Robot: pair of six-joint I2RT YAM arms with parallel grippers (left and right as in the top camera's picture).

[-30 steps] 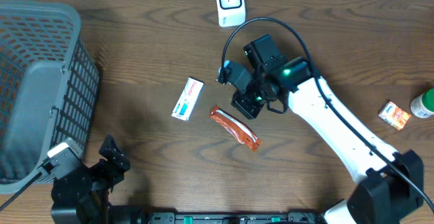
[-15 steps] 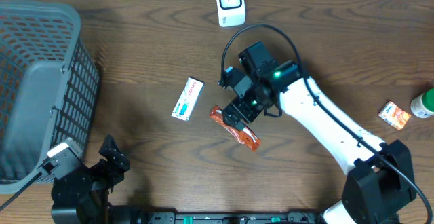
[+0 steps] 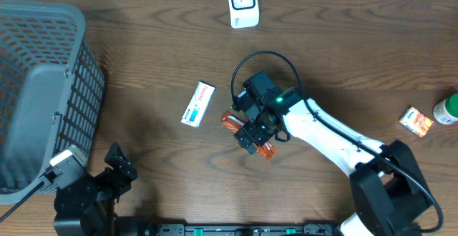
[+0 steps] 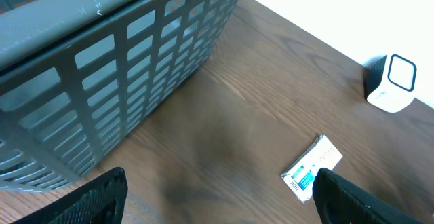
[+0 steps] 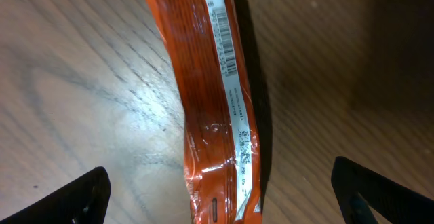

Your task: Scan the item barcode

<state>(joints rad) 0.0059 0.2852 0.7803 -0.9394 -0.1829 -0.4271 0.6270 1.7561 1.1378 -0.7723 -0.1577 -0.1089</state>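
1. The right hand (image 3: 252,131) hangs low over the orange snack packet (image 3: 266,149), jaws spread wide to either side of it: released, grasping nothing.
2. The packet lies flat on the table (image 3: 143,36) near its middle, just right of a white carton (image 3: 198,104) and well apart from the white scanner (image 3: 242,3) at the far edge.
3. In the right wrist view, the packet's barcode (image 5: 224,41) faces up along a pale seam.
4. The left hand (image 3: 118,166) sits open and empty at the near edge beside the grey basket (image 3: 43,86), playing no part.
5. Judged from this, nothing is scanned yet. Closing on the packet, lifting it and showing the barcode to the scanner all remain.
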